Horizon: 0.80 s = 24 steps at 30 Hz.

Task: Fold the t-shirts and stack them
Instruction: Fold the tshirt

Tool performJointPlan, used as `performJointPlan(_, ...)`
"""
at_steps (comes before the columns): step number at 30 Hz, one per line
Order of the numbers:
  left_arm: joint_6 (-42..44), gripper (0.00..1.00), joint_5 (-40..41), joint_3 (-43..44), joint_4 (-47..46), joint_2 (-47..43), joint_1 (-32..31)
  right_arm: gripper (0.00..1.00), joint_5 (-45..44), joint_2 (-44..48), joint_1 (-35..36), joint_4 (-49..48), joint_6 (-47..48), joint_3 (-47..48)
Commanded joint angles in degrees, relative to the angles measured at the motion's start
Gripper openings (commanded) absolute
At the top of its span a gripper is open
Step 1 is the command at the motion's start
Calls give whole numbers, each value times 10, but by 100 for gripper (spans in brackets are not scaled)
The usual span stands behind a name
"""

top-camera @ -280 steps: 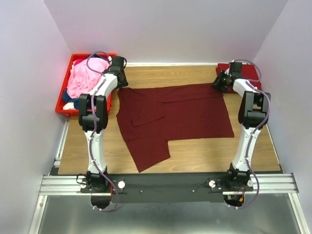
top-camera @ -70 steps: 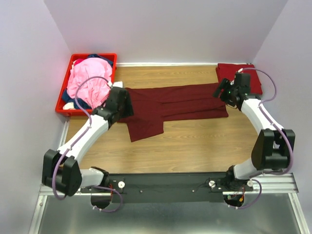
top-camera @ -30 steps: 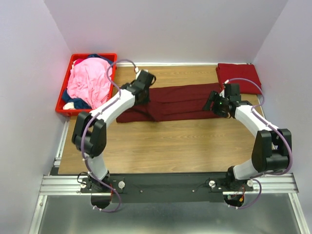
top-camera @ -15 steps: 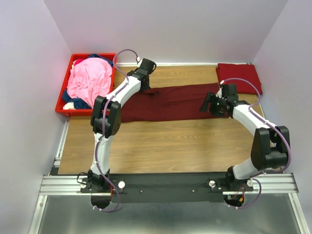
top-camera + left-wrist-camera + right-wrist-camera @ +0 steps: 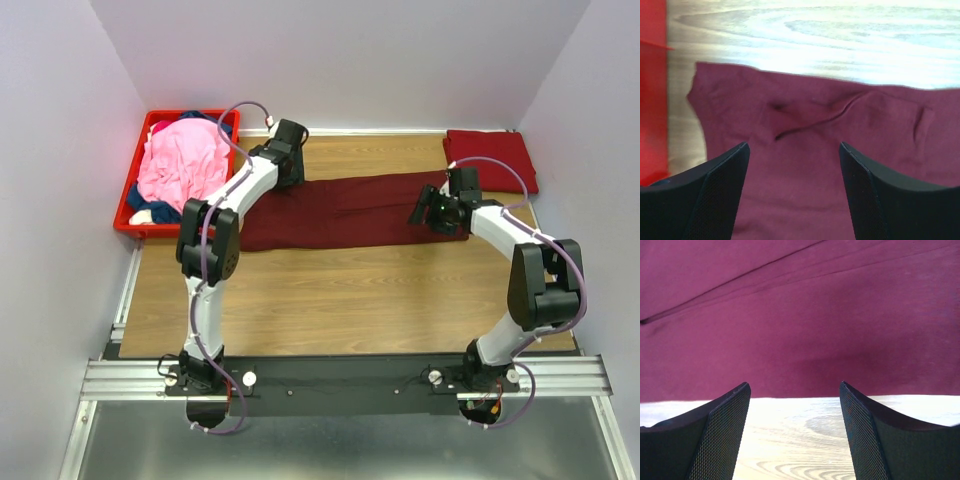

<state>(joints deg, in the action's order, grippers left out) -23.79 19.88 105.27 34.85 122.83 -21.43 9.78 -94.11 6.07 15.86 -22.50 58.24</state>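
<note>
The bare wood of the bench (image 5: 350, 300) lay on the near side of the long maroon shirt (image 5: 350, 212). This shirt was folded into a narrow strip and lay flat across the middle of the bench, from left to right.

The right tool (image 5: 425, 212) was over the right end of the maroon shirt. Its two fingers (image 5: 715, 430) were spread apart and nothing was between them. In the right wrist view one straight edge of the shirt ran across just in front of the fingertips, with cloth on one side and wood on the other.

The left tool (image 5: 288, 172) was over the left part of the same shirt, near its far edge. Its fingers (image 5: 715, 195) were also spread wide and pinched nothing. In the left wrist view the cloth under them had some small wrinkles. Whether either tool touched the cloth, I could not tell.

To the far left of the maroon shirt stood a red crate (image 5: 132, 215) with a crumpled pink shirt (image 5: 180, 170) on top and some dark blue cloth (image 5: 140, 195) under it. To the far right of the maroon shirt, in the corner, lay a red folded shirt (image 5: 490, 160).
</note>
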Motion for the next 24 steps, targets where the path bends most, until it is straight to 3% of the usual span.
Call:
performJointPlan(1,-8,80,25,-47,-7,-106,7,78,-69,4,-6,-12,-12,8)
performJointPlan(3,-12,76,26,-86,-16,-139,8,78,-63,3,-19,-14,-17,7)
performJointPlan(7,-17,58,-12,-224,-55,-216,7,76,-46,-11,-40,-30,-33,9)
performJointPlan(13,-17,44,-41,-353,-96,-232,20,71,-13,-39,-80,-65,-59,1)
performJointPlan(14,-17,37,-52,-364,-101,-228,25,71,-9,-49,-87,-70,-62,-1)
performJointPlan(15,-19,36,-57,-384,-100,-223,28,70,-7,-52,-103,-75,-71,-10)
performJointPlan(16,-19,27,-60,-393,-97,-222,29,70,-6,-55,-112,-77,-76,-16)
performJointPlan(24,-31,27,-75,-516,-102,-256,48,70,-21,-48,-187,-85,-120,-80)
